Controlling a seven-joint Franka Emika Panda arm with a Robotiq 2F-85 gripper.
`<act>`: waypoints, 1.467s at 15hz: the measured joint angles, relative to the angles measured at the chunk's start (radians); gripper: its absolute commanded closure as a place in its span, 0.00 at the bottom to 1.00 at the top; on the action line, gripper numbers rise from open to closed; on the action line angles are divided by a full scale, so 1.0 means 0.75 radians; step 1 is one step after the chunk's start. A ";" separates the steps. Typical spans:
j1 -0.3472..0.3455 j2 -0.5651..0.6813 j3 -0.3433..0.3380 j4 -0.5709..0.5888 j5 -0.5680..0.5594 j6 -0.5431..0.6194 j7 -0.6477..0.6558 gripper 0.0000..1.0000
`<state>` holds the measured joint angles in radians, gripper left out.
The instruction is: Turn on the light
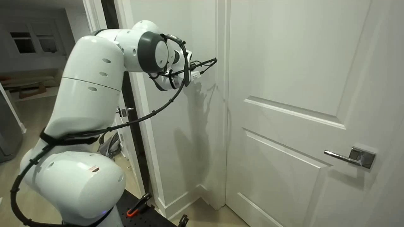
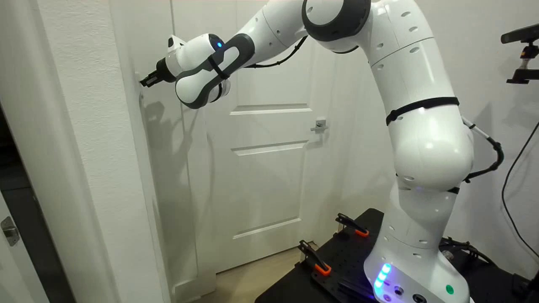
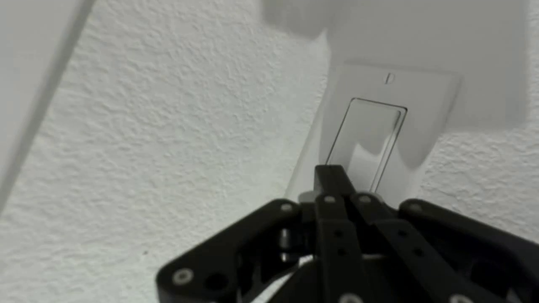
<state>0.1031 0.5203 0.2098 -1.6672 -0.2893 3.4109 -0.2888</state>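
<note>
Gripper: the fingers of the gripper (image 3: 334, 179) are pressed together, tips pointed at the wall.
Light switch: the light switch (image 3: 365, 130), a pale rocker, lies straight ahead of the fingertips; in the wrist view they cover its lower left part, and the rest shows beyond them.
Contact: cannot tell whether the tips touch the rocker or sit just in front of it.
Switch plate: the plate (image 3: 421, 101) surrounds the rocker, slanted in the wrist view, with a slotted screw (image 3: 389, 78) near its top edge; its lower end is partly hidden by the gripper.
Wall: textured white wall (image 3: 189, 105); shadow falls across the plate's upper part.
Label on the arm: a small label (image 1: 94, 169) sits low on the white arm (image 1: 91, 104), its print too small to read.
Base: a round green sticker (image 2: 449, 289) and a strip of blue lights (image 2: 382, 277) mark the front.
Table: black table (image 2: 286, 288) under the base, with black-and-orange clamps (image 2: 316, 256) at its edge.
Door: white panelled door (image 2: 269, 176) with a chrome handle (image 1: 344, 157), in both exterior views.
</note>
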 measured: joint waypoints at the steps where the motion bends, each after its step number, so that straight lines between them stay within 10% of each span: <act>1: -0.011 0.002 0.013 0.000 0.000 0.000 0.000 1.00; 14: 0.044 0.001 -0.105 0.013 0.002 -0.051 0.000 1.00; 22: 0.073 -0.062 -0.119 0.013 0.001 -0.490 0.000 1.00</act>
<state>0.1580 0.4736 0.1208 -1.6574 -0.2888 3.0433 -0.2888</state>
